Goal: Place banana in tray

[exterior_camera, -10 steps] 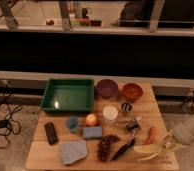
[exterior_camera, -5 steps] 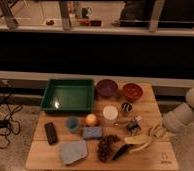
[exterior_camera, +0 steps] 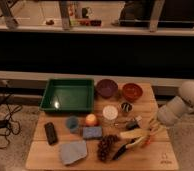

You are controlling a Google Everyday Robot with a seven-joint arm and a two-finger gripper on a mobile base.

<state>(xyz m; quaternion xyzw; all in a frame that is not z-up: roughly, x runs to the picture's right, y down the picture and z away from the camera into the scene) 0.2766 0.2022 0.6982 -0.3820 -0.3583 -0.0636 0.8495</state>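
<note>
The banana (exterior_camera: 132,134), pale yellow and elongated, is held in my gripper above the wooden table (exterior_camera: 155,159) at the front right. An orange-red pepper-like item (exterior_camera: 147,140) lies just right of it. The dark-green tray (exterior_camera: 67,95) sits at the table's back left, with nothing in it. My white arm (exterior_camera: 181,105) reaches in from the right. My gripper (exterior_camera: 153,127) hangs at the banana's right end, well above the table. It is closed on the banana.
A purple bowl (exterior_camera: 106,88) and an orange bowl (exterior_camera: 132,91) stand right of the tray. A white cup (exterior_camera: 110,112), can (exterior_camera: 126,107), orange ball (exterior_camera: 91,119), blue sponge (exterior_camera: 92,132), grey cup (exterior_camera: 72,123), black remote (exterior_camera: 50,132), grey cloth (exterior_camera: 73,151) and dark grapes (exterior_camera: 106,146) crowd the table.
My arm has moved up and leftward from the table's front right corner, carrying the banana along in the gripper. The other objects have not visibly moved.
</note>
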